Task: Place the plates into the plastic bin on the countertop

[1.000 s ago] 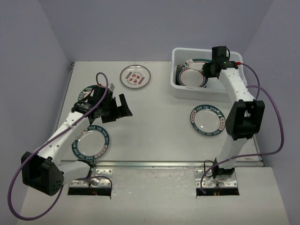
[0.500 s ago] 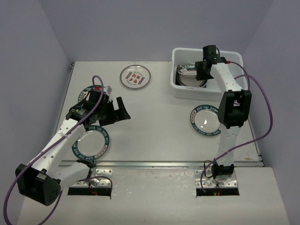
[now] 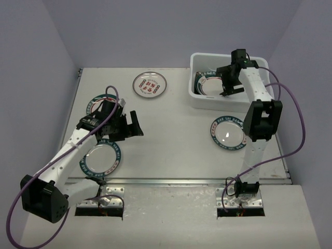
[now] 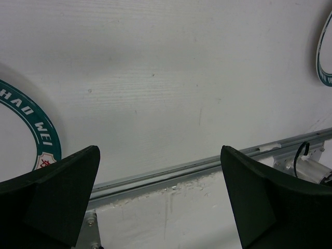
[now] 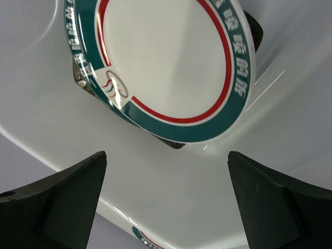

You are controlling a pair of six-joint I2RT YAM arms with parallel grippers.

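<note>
The right claw point(image 3: 229, 85) hangs over the plastic bin point(image 3: 199, 101) with its jaws spread wide and nothing between them. Directly below it a teal-rimmed plate point(image 5: 171, 57) lies in the bin, tilted, resting on another plate, above a dark thing point(image 5: 252, 32) of which only corners show. The bin sits at the far right corner of the countertop point(image 3: 171, 140).

The left claw point(image 3: 129, 126) is also wide open and holds nothing, hovering above bare countertop in the left half. Its wrist view looks down on the metal rail point(image 4: 207, 166) along the near edge.

Four plates lie outside the bin. One teal-rimmed plate point(image 3: 229, 132) lies on the right side, just beside the bin's near wall. A second point(image 3: 101, 158) lies near the near edge on the left, close to the rail. A third point(image 3: 93, 105) sits by the left edge, partly hidden under the left arm. The red-patterned plate point(image 3: 150, 84) lies near the far edge, left of the bin.
</note>
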